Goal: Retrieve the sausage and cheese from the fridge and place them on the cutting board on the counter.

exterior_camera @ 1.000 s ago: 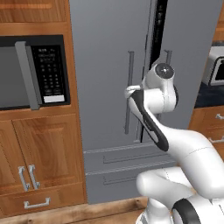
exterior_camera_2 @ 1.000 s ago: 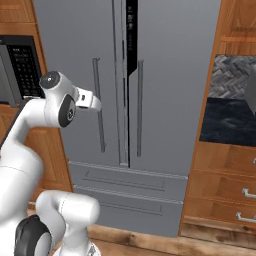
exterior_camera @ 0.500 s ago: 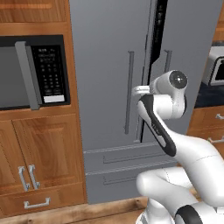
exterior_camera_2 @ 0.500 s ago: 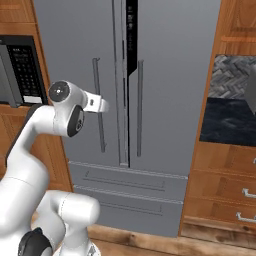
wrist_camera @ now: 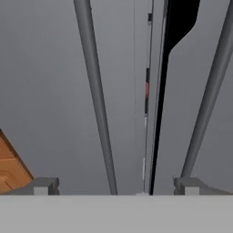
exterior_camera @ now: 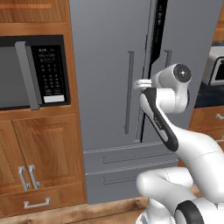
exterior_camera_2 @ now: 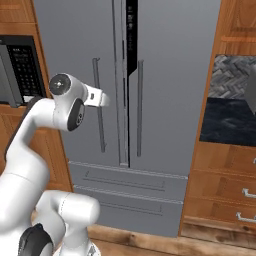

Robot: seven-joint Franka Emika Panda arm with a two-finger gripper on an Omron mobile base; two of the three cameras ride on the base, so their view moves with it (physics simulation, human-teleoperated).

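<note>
Left base view:
Fridge (exterior_camera: pixel 105 87): tall grey steel, both doors shut, black control panel at the upper seam; straight ahead of the arm.
Left door handle (exterior_camera: pixel 129 92): long vertical bar, just beside the hand.
Gripper (exterior_camera: pixel 139 84): level with mid-handle, close to the door face, touching nothing as far as can be told.
Microwave (exterior_camera: pixel 35 72): black panel, in the wooden cabinets to the left.

Right base view:
Gripper (exterior_camera_2: pixel 104 98): reaching toward the left handle (exterior_camera_2: pixel 99 105), near the centre seam.
Right door handle (exterior_camera_2: pixel 140 107): vertical bar right of the seam.
Counter (exterior_camera_2: pixel 227 120): dark marbled top at the right, over wooden drawers.

Hand view:
Gripper (wrist_camera: pixel 116 185): spread wide, holding nothing; fingertips (wrist_camera: pixel 44 185) low at either side.
Left handle (wrist_camera: pixel 95 95): between the tips, nearer the left one.
Seam: black control panel; small reddish glimpse in the slit, too thin to identify.

Handling, judged:
Door: rigid, heavy, hinged; smooth slick bar, best taken mid-length, squarely.
Sausage, cheese: presumably inside, hidden; likely light, soft, needing a gentle pinch across the middle.
</note>
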